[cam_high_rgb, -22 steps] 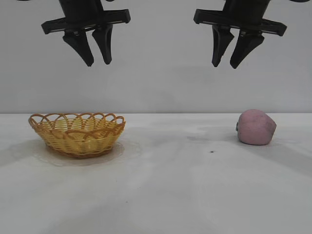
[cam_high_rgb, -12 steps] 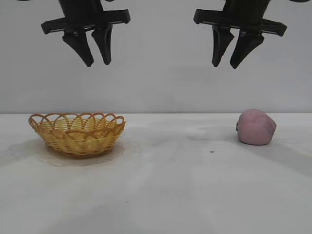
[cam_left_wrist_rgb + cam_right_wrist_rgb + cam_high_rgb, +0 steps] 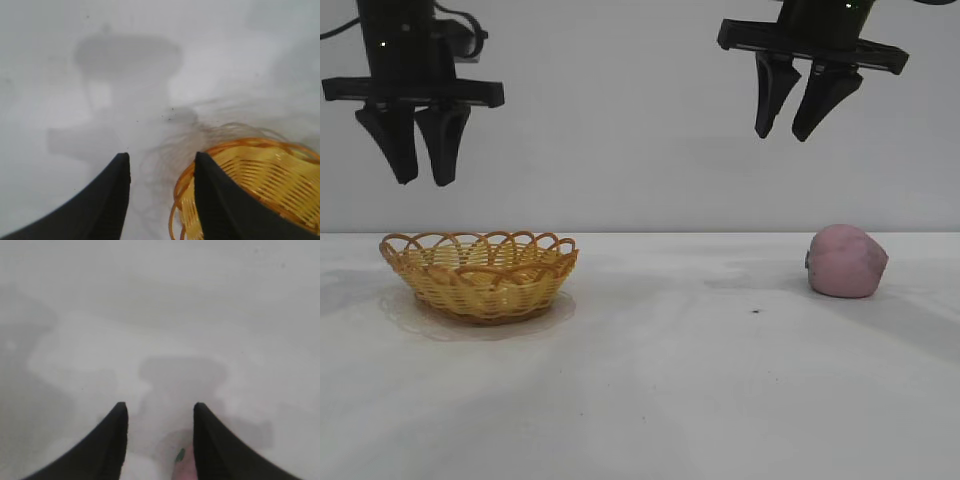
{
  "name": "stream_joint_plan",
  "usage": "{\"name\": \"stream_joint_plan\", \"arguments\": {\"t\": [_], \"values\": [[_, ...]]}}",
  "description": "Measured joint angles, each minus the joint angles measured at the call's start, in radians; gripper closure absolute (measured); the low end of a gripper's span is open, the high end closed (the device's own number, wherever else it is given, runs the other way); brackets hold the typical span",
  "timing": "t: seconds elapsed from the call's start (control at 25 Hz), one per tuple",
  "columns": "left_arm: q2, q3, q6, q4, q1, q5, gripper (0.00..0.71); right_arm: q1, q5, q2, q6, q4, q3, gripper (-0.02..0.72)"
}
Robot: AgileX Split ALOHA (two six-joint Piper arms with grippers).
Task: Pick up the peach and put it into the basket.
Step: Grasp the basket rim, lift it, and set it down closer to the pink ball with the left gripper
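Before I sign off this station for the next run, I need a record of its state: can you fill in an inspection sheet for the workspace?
Surface: white table, one small dark speck near the peach.
Job's things: peach on the table at the right, not in the basket; wicker basket at the left, upright, nothing seen inside.
Clutter: nothing seen.
Grippers: left gripper hangs above the basket's left end, jaws apart, holding nothing; right gripper hangs high above the table, up and left of the peach, jaws apart, holding nothing.
Cables: a dark cable loops at the left arm.
Surroundings: plain pale wall.
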Motion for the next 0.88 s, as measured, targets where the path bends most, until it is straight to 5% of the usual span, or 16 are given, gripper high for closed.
{"name": "stream_joint_plan", "arguments": {"t": [0.52,0.72,0.84,0.88], "values": [[0.099,0.0,0.075,-0.104,0.001,0.024,0.397,0.0,0.002,0.0,-0.002,0.0,0.0,0.447],[0.112,0.0,0.108,-0.149,0.001,0.073,0.638,0.0,0.002,0.0,-0.002,0.0,0.0,0.447],[0.101,0.0,0.101,-0.181,0.001,0.079,0.643,0.0,0.005,0.0,-0.002,0.0,0.0,0.447],[0.092,0.0,0.094,-0.196,0.001,0.079,0.71,0.0,0.01,0.0,-0.002,0.0,0.0,0.447]]}}
